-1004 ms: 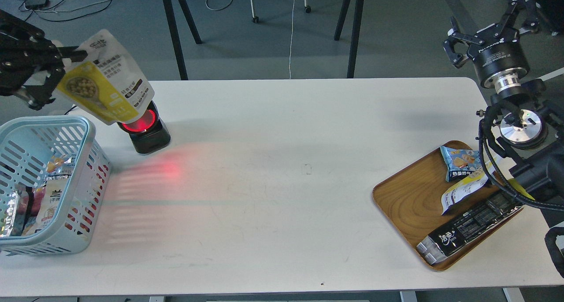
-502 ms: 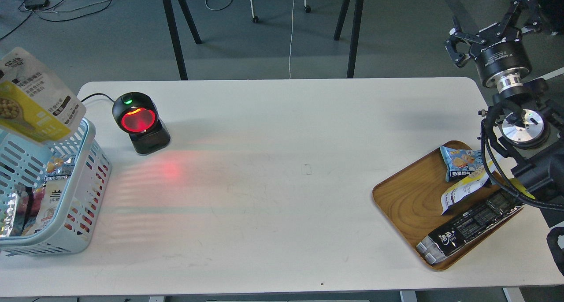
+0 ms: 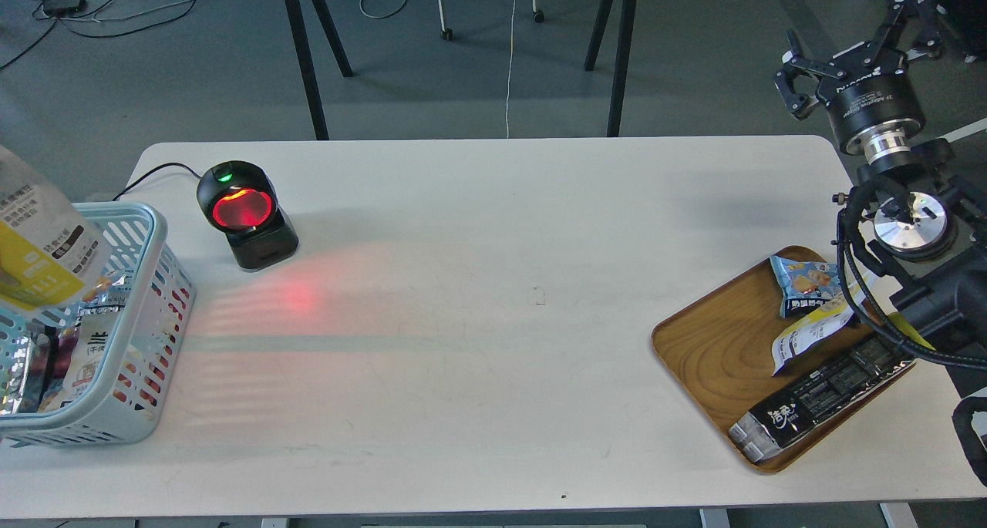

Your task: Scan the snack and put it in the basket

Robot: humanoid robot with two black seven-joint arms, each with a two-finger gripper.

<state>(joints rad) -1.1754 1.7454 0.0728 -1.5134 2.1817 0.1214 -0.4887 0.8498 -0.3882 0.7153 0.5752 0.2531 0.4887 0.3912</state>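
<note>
The snack (image 3: 42, 239), a yellow-and-white foil pouch, is cut off by the view's left edge. It hangs tilted over the open top of the light blue basket (image 3: 158, 239), its lower edge at about rim height. What holds it is out of view, as is my left gripper. The basket holds several other packets. My right gripper (image 3: 848, 50) is raised at the far right, above the table's back corner, open and empty.
A black scanner (image 3: 247, 213) with a glowing red window stands right of the basket and throws red light on the white table (image 3: 493, 320). A wooden tray (image 3: 713, 351) at the right holds a blue-and-white packet (image 3: 806, 281), another yellow-and-white pouch (image 3: 810, 334) and a long black bar pack (image 3: 825, 398).
The snack moved left from in front of the scanner and down over the basket. My left gripper left the view. The right arm barely moved.
</note>
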